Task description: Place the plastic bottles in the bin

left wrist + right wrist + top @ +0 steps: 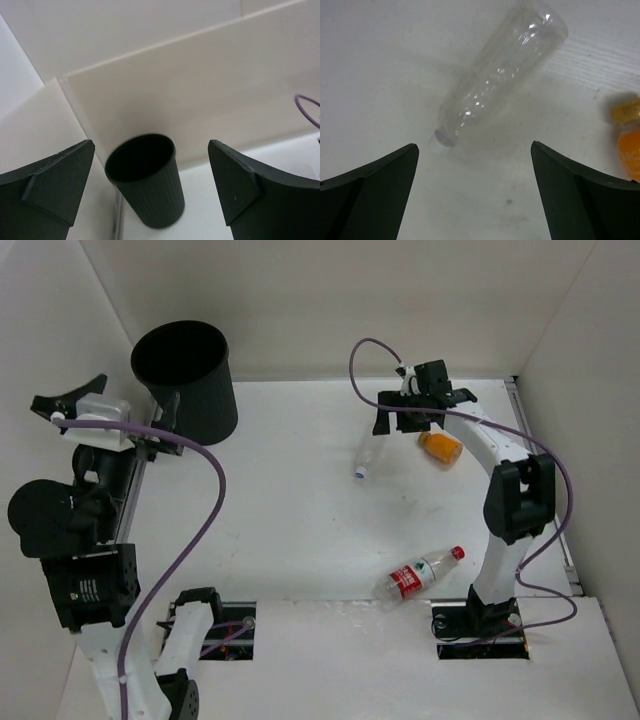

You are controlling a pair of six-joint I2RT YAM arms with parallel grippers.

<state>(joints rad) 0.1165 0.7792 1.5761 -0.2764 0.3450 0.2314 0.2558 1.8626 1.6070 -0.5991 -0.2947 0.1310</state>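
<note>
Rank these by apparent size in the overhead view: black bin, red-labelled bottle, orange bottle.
Largest to smallest:
round black plastic bin
clear plastic bottle with red label
short orange bottle

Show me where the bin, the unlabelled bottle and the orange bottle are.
Bin (207, 412): top view, on its outer wall.
Unlabelled bottle (502, 75): right wrist view, middle of its body.
Orange bottle (441, 447): top view, on its body.

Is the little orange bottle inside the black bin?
No, the orange bottle lies out on the white table, well to the right of the bin.
</note>
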